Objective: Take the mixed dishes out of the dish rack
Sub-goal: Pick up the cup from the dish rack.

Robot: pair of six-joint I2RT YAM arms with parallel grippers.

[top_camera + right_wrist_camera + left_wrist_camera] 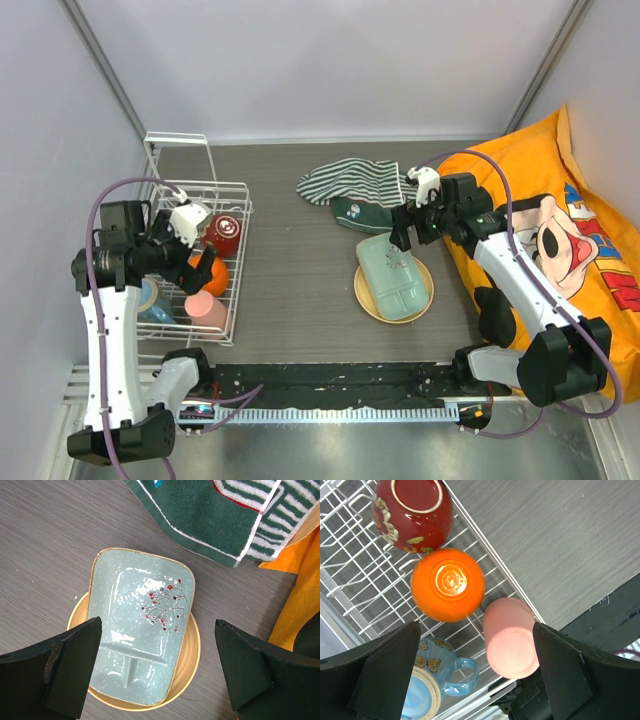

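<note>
The spread tool (pixel 476 647) hangs over the dish rack (pixel 366 578) (dark red bowl (pixel 412 512), orange mug (pixel 447 584), pink cup (pixel 510 639) inside).

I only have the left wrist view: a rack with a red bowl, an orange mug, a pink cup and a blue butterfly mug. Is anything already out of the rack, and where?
Observer: Yes. A pale green divided tray lies on a tan round plate on the table, to the right of the dish rack.
Operator: Where is the right gripper?
Observer: The right gripper hovers open above that tray, holding nothing.
Operator: Anything close to that stack?
Observer: A striped green-white cloth lies just beyond the plate, not touching it.
</note>
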